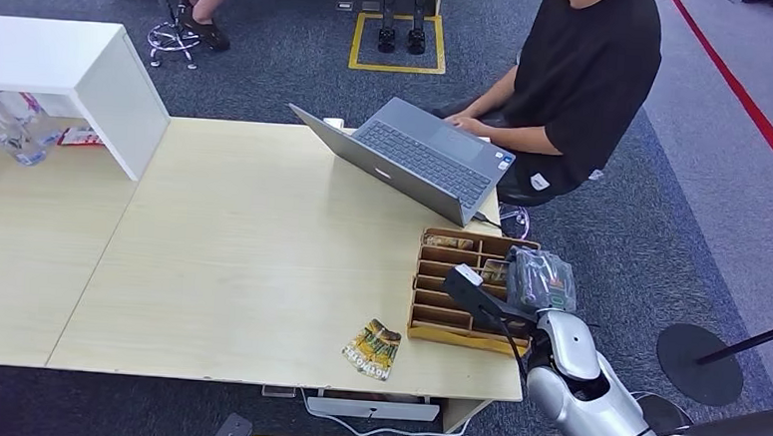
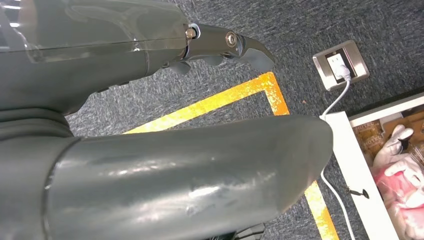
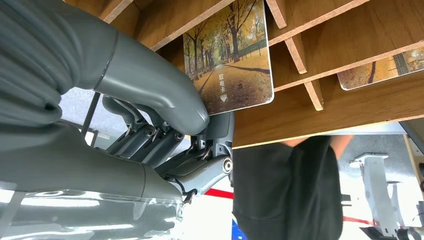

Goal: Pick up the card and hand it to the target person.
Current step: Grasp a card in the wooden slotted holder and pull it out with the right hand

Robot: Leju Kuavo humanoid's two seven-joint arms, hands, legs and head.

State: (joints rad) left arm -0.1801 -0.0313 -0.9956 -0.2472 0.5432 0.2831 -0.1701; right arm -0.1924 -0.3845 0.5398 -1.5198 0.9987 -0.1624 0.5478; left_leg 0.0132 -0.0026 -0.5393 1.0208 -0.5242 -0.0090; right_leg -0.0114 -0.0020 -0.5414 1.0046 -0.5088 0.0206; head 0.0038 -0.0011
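One card (image 3: pixel 230 65) fills the upper middle of the right wrist view: a glossy rectangle printed with an avenue of autumn trees in yellow and orange, a path running between them, and a column of small white characters above a white arrow near its lower edge. It sits in a slot of the wooden organizer (image 3: pixel 350 45), between thin dividers, with its lower corner just beside the thick grey thumb of the right hand (image 3: pixel 200 125); the thumb tip lies against or right at the card's edge, and the darker fingers curl below it, so I cannot tell whether the card is pinched. A second card (image 3: pixel 385 67) of the same print shows in the next slot, toward the right of that frame. Seen from the head view, the right hand (image 1: pixel 539 281) hovers over the wooden organizer (image 1: pixel 448 311) at the lower right of the table (image 1: pixel 241 250). The left hand (image 2: pixel 225 45) hangs over grey carpet, holding nothing, fingers loosely extended.
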